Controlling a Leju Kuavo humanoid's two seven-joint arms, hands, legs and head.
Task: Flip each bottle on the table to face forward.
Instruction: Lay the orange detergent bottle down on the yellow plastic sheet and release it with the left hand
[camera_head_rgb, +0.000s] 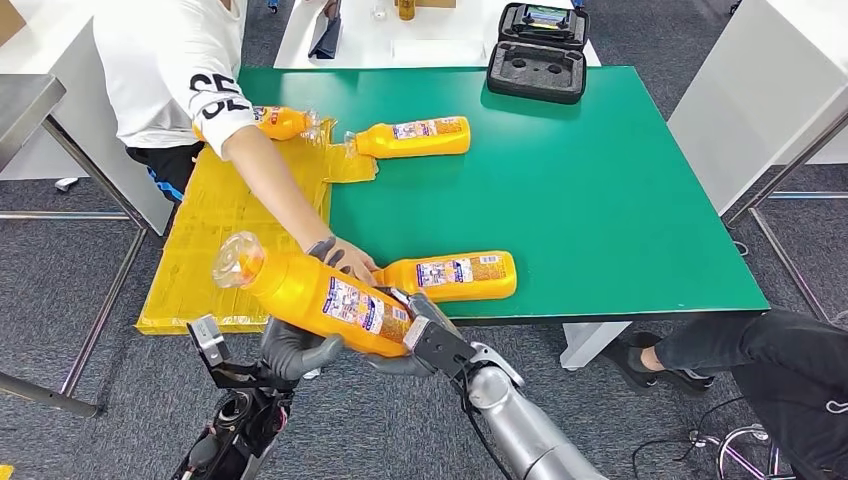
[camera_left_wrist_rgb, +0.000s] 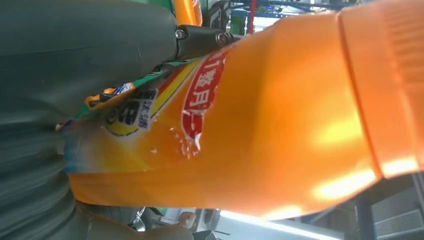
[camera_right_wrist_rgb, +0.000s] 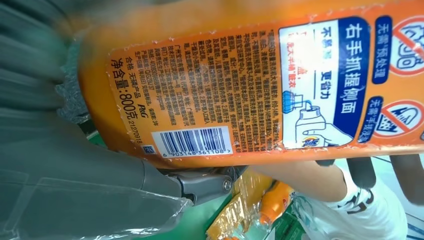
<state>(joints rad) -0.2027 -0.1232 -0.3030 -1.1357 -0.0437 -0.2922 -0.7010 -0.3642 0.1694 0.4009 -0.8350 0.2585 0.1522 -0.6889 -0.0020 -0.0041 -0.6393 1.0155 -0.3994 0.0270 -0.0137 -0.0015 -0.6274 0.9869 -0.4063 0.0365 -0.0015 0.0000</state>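
The big orange bottle (camera_head_rgb: 315, 296) was up in the air at the lower left of the head view, just in front of the near edge of the green desk (camera_head_rgb: 600, 200). Both robot hands held it. The left hand (camera_head_rgb: 292, 350) cupped it from below, near its middle. The right hand (camera_head_rgb: 425, 335) gripped its flat bottom end, with its fingers wrapped around the sides. The bottle's long side ran from upper left to lower right, with the clear cap end pointing up and away to the left. Its back label, with the bar code, faced up toward the head camera, so I think it needed to roll over around its long side before going down. The right arm came in from the lower right, bent up to the bottle.

A person's hand (camera_head_rgb: 345, 258) rested on the desk edge, touching a second bottle (camera_head_rgb: 455, 275) lying flat there. Two more bottles lay at the far left, one (camera_head_rgb: 415, 137) on the green and one (camera_head_rgb: 280, 122) on the yellow sheet (camera_head_rgb: 220, 240).
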